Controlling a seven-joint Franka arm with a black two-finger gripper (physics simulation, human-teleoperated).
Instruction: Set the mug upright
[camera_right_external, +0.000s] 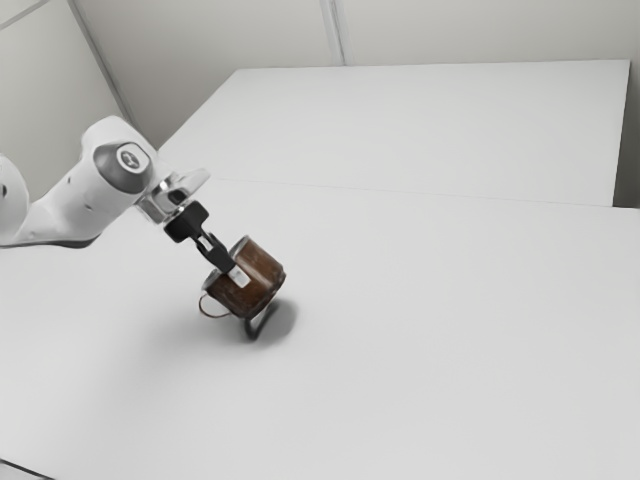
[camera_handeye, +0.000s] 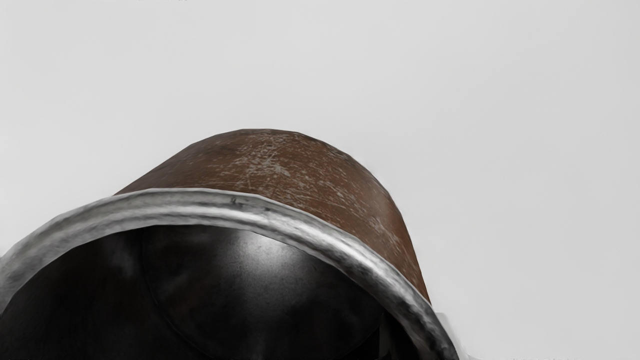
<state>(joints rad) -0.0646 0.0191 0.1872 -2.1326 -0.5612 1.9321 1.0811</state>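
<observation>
Closest is a metal rim (camera_handeye: 200, 206); its mug (camera_right_external: 262, 273) hangs tilted over the table (camera_right_external: 420, 360). From ten o'clock, the gripper (camera_right_external: 239, 276) pinches the wall. Probably stiff yet slick, it wants this firm rim hold, avoiding the handle (camera_right_external: 207, 314) at eight.

The tabletop (camera_right_external: 450, 350) is smooth, pale grey and softly lit. Beyond it — past a thin seam (camera_right_external: 400, 191) — lies a flat whitish surface (camera_right_external: 420, 120) with straight edges. Farther beyond the tabletop, a greyish wall (camera_right_external: 180, 50) bears a narrow upright strip (camera_right_external: 336, 30). Beyond the tabletop toward the exterior view's left, a paler wall (camera_right_external: 40, 80) meets it along a dark corner line (camera_right_external: 97, 60).
</observation>
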